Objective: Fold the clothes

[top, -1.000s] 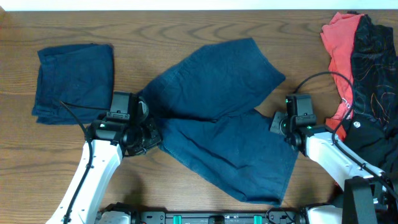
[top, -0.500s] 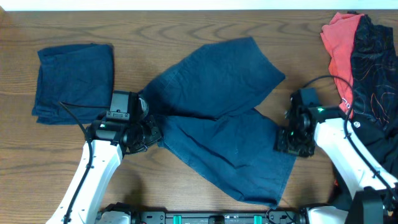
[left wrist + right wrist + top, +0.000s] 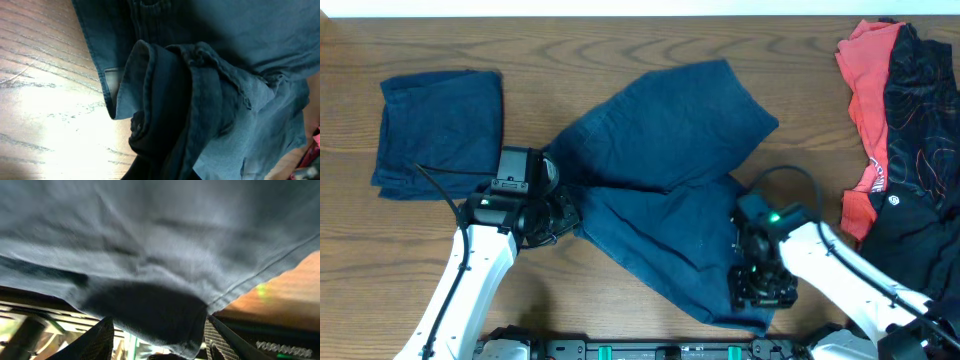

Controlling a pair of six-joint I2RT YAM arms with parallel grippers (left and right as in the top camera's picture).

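Reaching over the near leg of the navy shorts, the right hand sits low above the fabric close to the front edge of the wood-grain counter. The right wrist camera shows its fingers spread apart, with the stitched hem of the leg hanging between them, and no pinch can be seen there.

A little farther back, at the left side of the shorts, the left hand is pressed together on a gathered bunch of the waistband. In the left wrist view the denim rolls up in thick folds over the dark fingers, with a pale patch of lining turned out beside them.

The shorts lie spread across the middle of the counter, one leg angled toward the front and the other toward the far right.

Beyond them, at the far left, a folded navy garment lies flat and well apart from the shorts. At the far right, a red top is heaped against a black printed garment marked with thin orange lines. A small white emblem on the black cloth is too small to read.
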